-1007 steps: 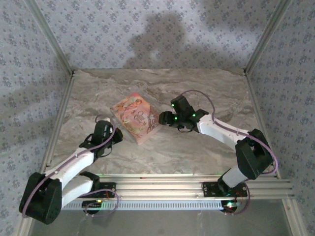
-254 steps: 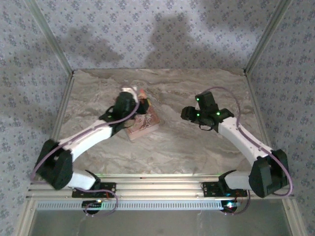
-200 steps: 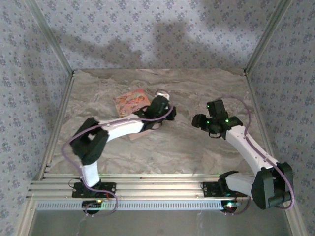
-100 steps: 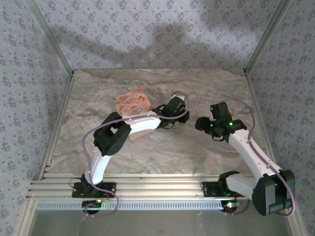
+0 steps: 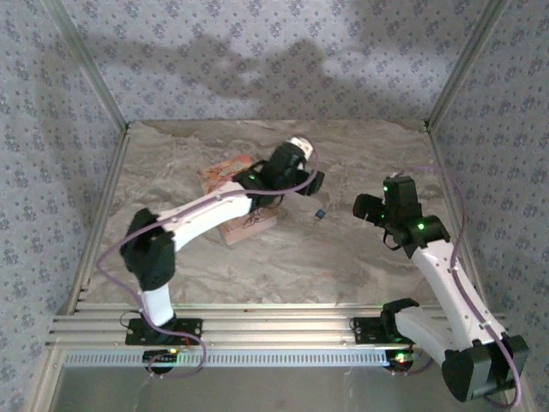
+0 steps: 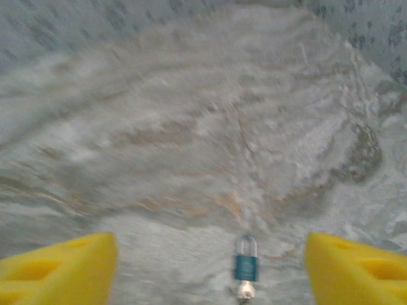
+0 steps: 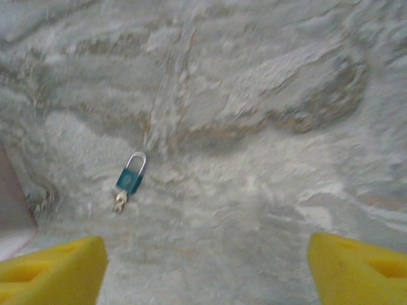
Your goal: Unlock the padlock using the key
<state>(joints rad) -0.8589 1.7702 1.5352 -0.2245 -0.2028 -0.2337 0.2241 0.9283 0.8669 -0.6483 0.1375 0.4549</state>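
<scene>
Near edge: aluminium rails (image 5: 274,330) carry both arm bases side by side.
Right arm (image 5: 446,275): rises from the near-right base and reaches toward the middle right of the table (image 5: 343,266).
Right jaws: wide open, holding nothing. The yellow pads (image 7: 51,267) sit at the two lower corners of the right wrist view, with bare marbled surface between them.
Padlock (image 5: 320,214): lies flat on the table near its centre, between the two arm heads and touching neither. It has a teal body and a silver shackle. In the right wrist view both shackle legs appear to enter the body.
Key (image 7: 120,202): at the bottom end of the padlock body and touching it. Whether it is seated in the keyhole cannot be told.
Padlock, wrist views: in the right wrist view it is left of centre, well ahead of the pads. In the left wrist view it is low and central, with the shackle pointing away from the camera.
Box (image 5: 236,202): pink and patterned, flat on the table left of centre, partly covered by the left arm.
Left arm (image 5: 206,215): stretches from the near-left base across the box. Its head is on the far side of the padlock.
Left jaws: wide open, holding nothing. The yellow pads (image 6: 57,267) are at the lower corners of a blurred left wrist view.
Walls (image 5: 257,60): patterned panels close the left, right and far sides.
</scene>
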